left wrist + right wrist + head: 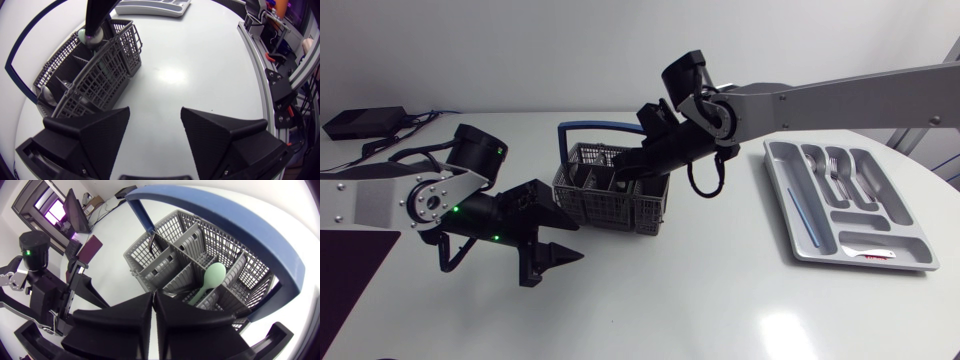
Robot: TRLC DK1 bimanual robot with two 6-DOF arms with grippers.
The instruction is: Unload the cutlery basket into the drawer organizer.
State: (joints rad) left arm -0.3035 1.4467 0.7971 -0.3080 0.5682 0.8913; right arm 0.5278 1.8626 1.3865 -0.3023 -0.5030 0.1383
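A grey plastic-mesh cutlery basket (588, 205) stands near the middle of a white table (720, 300). It is a lattice-walled box split by inner walls into several compartments, with a dark blue hoop handle (592, 127) standing upright over it.

My right arm comes in from the right and reaches past the middle, so my right gripper (623, 180) points down into the top of the basket. In the right wrist view, its fingers (125, 315) are pressed almost together, with only a thin slit between them. I cannot see anything caught in that slit. Just ahead of the tips, a pale green spoon (215, 275) leans bowl-up in one compartment. A thin dark utensil (152, 241) stands in a compartment farther off.

My left gripper (578, 240) hovers low over the table just beside the basket, on its left. Its two wedge fingers (95, 130) are spread wide with nothing between them, only bare tabletop. The basket's mesh wall (107, 75) is ahead of the gripper and off to one side.

A grey drawer organizer (775, 170) lies well to the right of the basket. It is a shallow tray with long slots, and forks (833, 168) lie in one of them.
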